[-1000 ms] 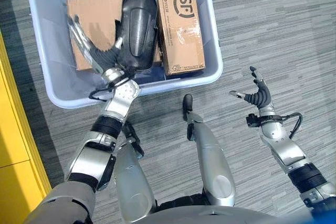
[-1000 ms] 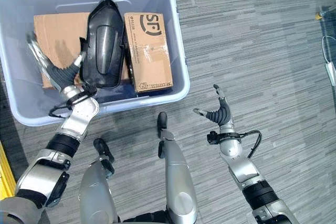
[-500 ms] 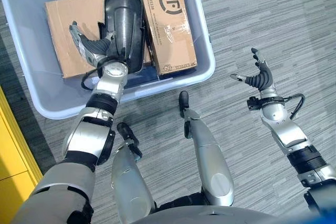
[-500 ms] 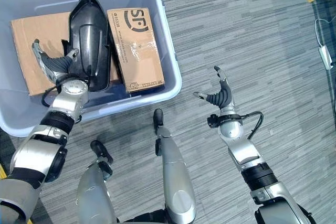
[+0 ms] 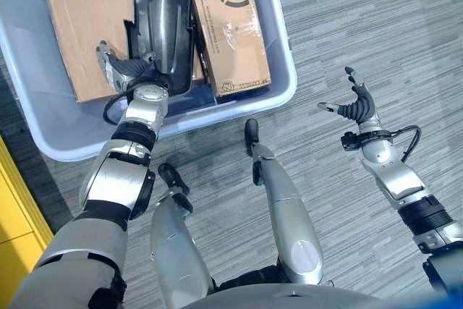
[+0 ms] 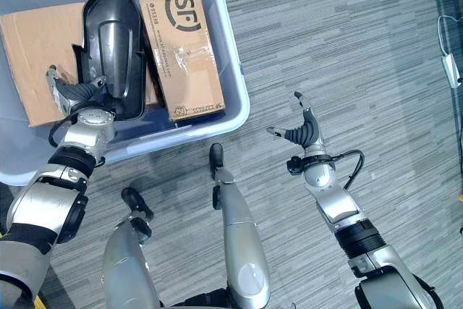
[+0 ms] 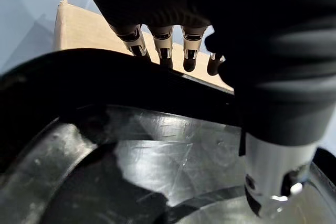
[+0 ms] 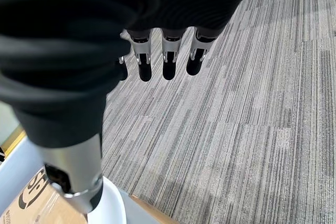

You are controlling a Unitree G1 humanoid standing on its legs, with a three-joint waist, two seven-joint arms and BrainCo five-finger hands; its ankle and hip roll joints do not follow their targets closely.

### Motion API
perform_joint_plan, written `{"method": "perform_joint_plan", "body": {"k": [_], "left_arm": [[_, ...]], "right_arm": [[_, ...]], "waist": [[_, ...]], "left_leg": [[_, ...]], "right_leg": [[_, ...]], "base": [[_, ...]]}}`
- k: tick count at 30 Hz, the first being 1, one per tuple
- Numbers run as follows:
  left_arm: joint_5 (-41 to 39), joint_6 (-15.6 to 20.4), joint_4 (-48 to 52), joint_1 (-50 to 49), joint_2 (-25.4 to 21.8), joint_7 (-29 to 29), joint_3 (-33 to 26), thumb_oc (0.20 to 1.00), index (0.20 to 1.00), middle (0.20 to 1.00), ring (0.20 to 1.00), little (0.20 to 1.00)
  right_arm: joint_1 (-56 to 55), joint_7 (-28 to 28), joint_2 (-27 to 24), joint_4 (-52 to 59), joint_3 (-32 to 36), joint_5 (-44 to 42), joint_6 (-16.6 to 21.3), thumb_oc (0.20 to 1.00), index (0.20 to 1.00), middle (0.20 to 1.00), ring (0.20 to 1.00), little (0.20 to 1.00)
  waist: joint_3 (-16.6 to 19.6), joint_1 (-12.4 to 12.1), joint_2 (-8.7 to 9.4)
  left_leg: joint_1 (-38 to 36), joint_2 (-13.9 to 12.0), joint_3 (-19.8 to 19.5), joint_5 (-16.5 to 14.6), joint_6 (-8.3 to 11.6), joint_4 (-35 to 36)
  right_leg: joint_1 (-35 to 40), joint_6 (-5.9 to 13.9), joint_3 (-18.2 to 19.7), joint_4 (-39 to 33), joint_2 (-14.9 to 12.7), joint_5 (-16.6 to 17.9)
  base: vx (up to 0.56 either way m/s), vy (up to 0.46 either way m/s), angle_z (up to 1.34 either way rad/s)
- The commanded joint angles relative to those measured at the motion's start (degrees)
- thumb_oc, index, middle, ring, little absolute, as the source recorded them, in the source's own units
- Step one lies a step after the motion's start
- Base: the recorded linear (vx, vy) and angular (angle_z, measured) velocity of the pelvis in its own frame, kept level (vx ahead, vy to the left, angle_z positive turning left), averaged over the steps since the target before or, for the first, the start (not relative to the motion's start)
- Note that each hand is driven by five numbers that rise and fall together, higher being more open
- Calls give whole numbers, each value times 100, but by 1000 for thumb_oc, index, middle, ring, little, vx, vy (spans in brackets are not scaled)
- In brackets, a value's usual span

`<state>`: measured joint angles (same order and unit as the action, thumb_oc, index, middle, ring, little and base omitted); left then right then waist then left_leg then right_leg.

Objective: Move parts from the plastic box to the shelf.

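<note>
A long glossy black moulded part [image 5: 163,19] lies in the pale plastic box [image 5: 291,70], between a flat cardboard sheet [image 5: 79,27] and a printed cardboard carton [image 5: 231,34]. My left hand [image 5: 119,74] is inside the box at the part's near left edge. In the left wrist view its straight fingers [image 7: 161,45] reach past the black part's [image 7: 131,156] rim, with the cardboard [image 7: 84,27] behind them, and the thumb hangs over the shiny inner face. Nothing is gripped. My right hand [image 5: 357,110] hovers open over the carpet, right of the box.
A yellow cabinet side [image 5: 14,215] runs along the left edge. Grey striped carpet [image 6: 347,48] spreads to the right of the box, and a white cable [image 6: 447,70] lies at the far right edge.
The camera has shifted. My left hand has slid from over the flat cardboard to the black part's near left edge, its fingers still spread. The right hand has stayed where it was.
</note>
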<state>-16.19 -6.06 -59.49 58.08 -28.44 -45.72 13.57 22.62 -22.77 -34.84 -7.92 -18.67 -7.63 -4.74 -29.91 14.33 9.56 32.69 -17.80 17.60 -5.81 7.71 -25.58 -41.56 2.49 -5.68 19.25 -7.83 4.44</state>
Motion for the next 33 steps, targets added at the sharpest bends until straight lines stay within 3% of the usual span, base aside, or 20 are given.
{"method": "perform_joint_plan", "body": {"k": [1,2,8,14,19,25,28,29,30,33], "left_arm": [[-357,-120,3,-274,8,363,44,1000,1000,1000,1000,1000],[-140,-345,-51,-303,75,307,49,1000,1000,1000,1000,1000],[571,-720,-200,-229,21,545,320,1000,1000,1000,1000,1000],[386,-902,-153,-184,19,511,381,1000,1000,1000,1000,1000],[859,-1191,-196,-119,23,633,523,1000,1000,1000,1000,1000],[677,-1252,-263,-122,103,659,628,1000,1000,1000,1000,1000],[985,-1343,-336,-122,137,595,646,1000,1000,1000,1000,1000],[1002,-1379,-337,-124,125,617,652,903,903,903,903,903],[955,-1477,-352,-115,102,578,653,200,200,200,200,200],[897,-1643,-398,-172,84,544,622,200,200,200,200,200]], "right_arm": [[-51,-144,-79,235,194,-76,63,1000,1000,1000,1000,1000],[-79,-162,-47,231,207,-86,81,1000,1000,1000,1000,1000],[-42,-143,-84,299,224,-138,44,1000,1000,1000,1000,1000],[-45,-163,-111,326,274,-118,-38,1000,1000,1000,1000,1000],[-40,-140,-131,355,327,-113,-29,1000,1000,1000,1000,1000],[-8,-192,-86,330,261,-70,-56,1000,1000,1000,1000,1000],[30,-253,-70,268,229,-88,-29,1000,1000,1000,1000,1000],[36,-258,-75,268,233,-99,-28,1000,1000,1000,1000,1000],[28,-242,-104,280,255,-120,-24,1000,1000,1000,1000,1000],[26,-278,-88,284,275,-119,-8,1000,1000,1000,1000,1000]], "waist": [[12,-57,248],[12,-47,269],[12,-11,303],[12,17,269],[12,47,254],[12,64,250],[12,67,264],[12,67,264],[12,66,264],[12,54,249]], "left_leg": [[682,-59,95,156,12,-555],[726,-66,89,148,4,-585],[809,-115,111,156,8,-612],[904,-118,112,166,15,-631],[992,-106,108,225,30,-565],[1026,-86,118,232,35,-544],[1077,-99,105,248,51,-545],[1093,-102,102,251,54,-545],[1125,-101,95,274,65,-530],[1210,-81,66,278,69,-533]], "right_leg": [[140,350,-290,380,-45,-556],[106,352,-290,398,-36,-555],[11,355,-286,413,-35,-523],[-102,363,-257,432,-49,-510],[-211,370,-241,413,-41,-470],[-253,374,-234,360,-33,-440],[-298,371,-233,347,-34,-422],[-313,371,-234,350,-34,-420],[-348,374,-243,345,-39,-405],[-429,376,-245,349,-44,-393]], "base": [[0,0,0],[0,0,0],[0,-6,0],[0,0,-1],[0,0,0],[-1,-3,-1],[0,0,0],[0,0,0],[0,0,0],[-2,-11,0]]}}
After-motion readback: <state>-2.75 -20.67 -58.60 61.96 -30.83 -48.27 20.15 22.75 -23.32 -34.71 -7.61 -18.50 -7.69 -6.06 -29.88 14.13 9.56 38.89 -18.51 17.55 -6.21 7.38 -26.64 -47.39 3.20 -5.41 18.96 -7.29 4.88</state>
